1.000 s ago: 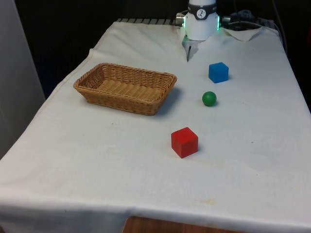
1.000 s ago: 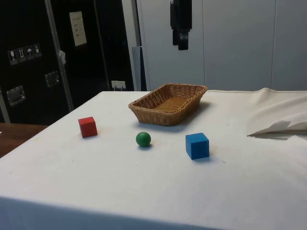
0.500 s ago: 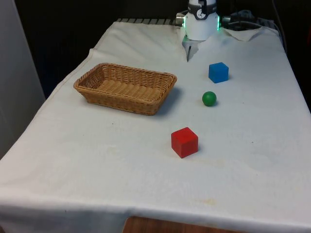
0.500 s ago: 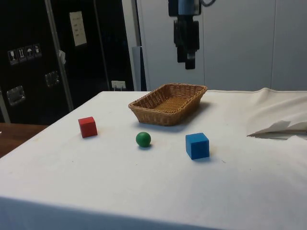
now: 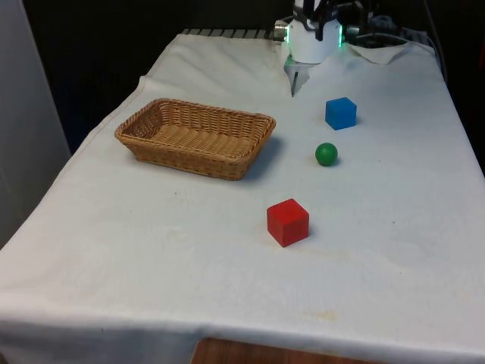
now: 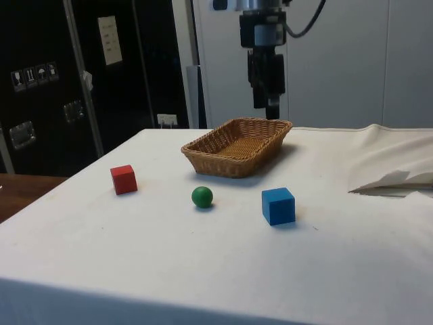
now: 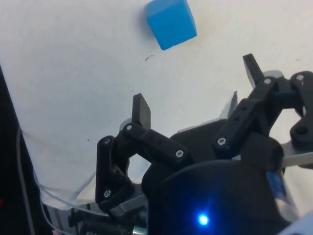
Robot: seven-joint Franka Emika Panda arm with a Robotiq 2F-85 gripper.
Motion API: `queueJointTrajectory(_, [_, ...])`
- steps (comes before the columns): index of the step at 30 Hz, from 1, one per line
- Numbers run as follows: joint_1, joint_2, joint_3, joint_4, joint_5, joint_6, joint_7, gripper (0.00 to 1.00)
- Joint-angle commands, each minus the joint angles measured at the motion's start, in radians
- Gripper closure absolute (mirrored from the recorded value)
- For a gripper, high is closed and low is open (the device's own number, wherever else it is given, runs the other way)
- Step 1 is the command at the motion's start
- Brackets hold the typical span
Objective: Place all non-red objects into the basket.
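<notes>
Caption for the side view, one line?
Open gripper above the table, nearer the camera than the wicker basket; red cube, green ball, blue cube on cloth.

Arm cut off by top edge in front and side views. Blue cube (image 7: 170,22) clipped by wrist picture's edge. Worktop (image 5: 227,303) near corners out of frame.

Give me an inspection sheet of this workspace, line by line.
Surface: white cloth on the table, wrinkled and bunched at the far end.
Job's things: wicker basket, nothing in it; blue cube, green ball and red cube all on the cloth, apart from each other.
Clutter: nothing seen.
Gripper: gripper open, holding nothing, above the cloth with the blue cube ahead of it.
Cables: a black cable loops off the arm.
Surroundings: dark cabinets and a pale wall in the side view.
</notes>
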Motion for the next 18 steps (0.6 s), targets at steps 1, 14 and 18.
queueJointTrajectory(1, [0.006,0.001,-0.002,-0.008,0.011,0.015,-0.005,0.0])
queueJointTrajectory(14, [0.009,0.014,0.006,-0.055,0.083,0.054,-0.054,0.0])
queueJointTrajectory(18, [0.018,0.045,0.016,-0.077,0.111,0.117,-0.061,0.0])
